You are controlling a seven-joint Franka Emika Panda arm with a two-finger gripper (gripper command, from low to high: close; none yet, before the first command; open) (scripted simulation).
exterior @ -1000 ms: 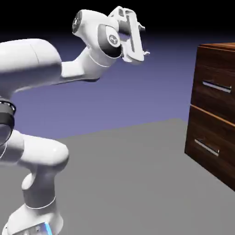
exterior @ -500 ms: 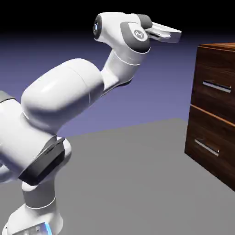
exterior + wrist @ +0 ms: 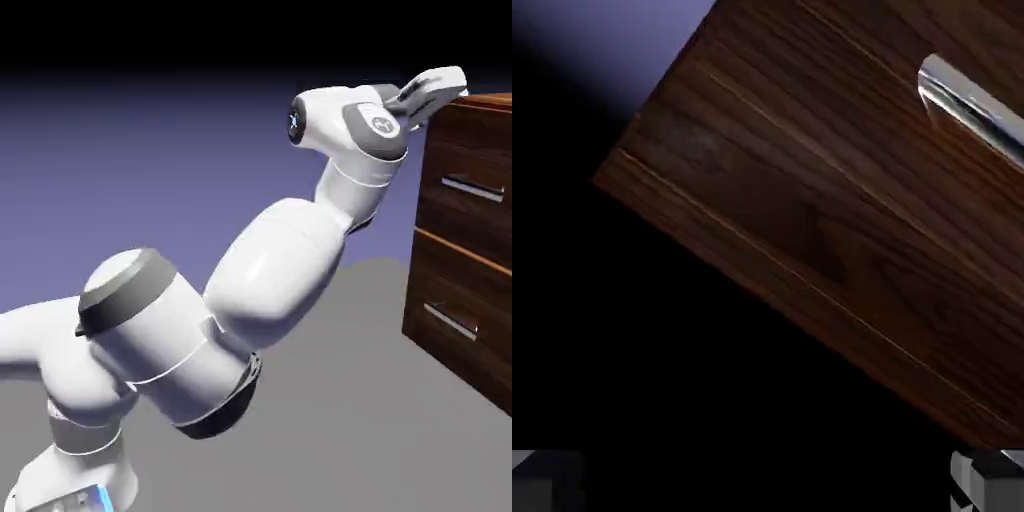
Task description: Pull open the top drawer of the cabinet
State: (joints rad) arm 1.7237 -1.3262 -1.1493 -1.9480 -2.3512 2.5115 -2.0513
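- Exterior view: the white arm point(image 3: 270, 270) rises from the lower left and stretches up and to the right, with its fat grey-ringed elbow low in the foreground.
- The gripper point(image 3: 440, 85) sits at the top right, up at the level of the cabinet's top front corner. It points up and to the right. Whether it touches the wood cannot be told from here.
- The cabinet point(image 3: 470, 110) stands at the right edge on the grey table point(image 3: 330, 400), dark brown with a wood grain and partly cut off by the frame.
- The top drawer point(image 3: 455, 205) is the upper front panel. It sits flush with the cabinet face, shut. Its silver handle point(image 3: 472, 188) lies below and to the right of the gripper, apart from it.
- The lower drawer point(image 3: 450, 310) sits beneath a lighter seam and carries its own silver bar. It is also flush.
- Hand view: dark walnut wood fills the upper right on a slant, the cabinet seen close and rolled. The backdrop shows blue-violet in the top left corner, and the lower left is black.
- One end of a silver bar handle shows at the upper right edge.
- Two grey fingertips point(image 3: 990, 482) sit in the bottom corners, spread wide, with nothing between them.
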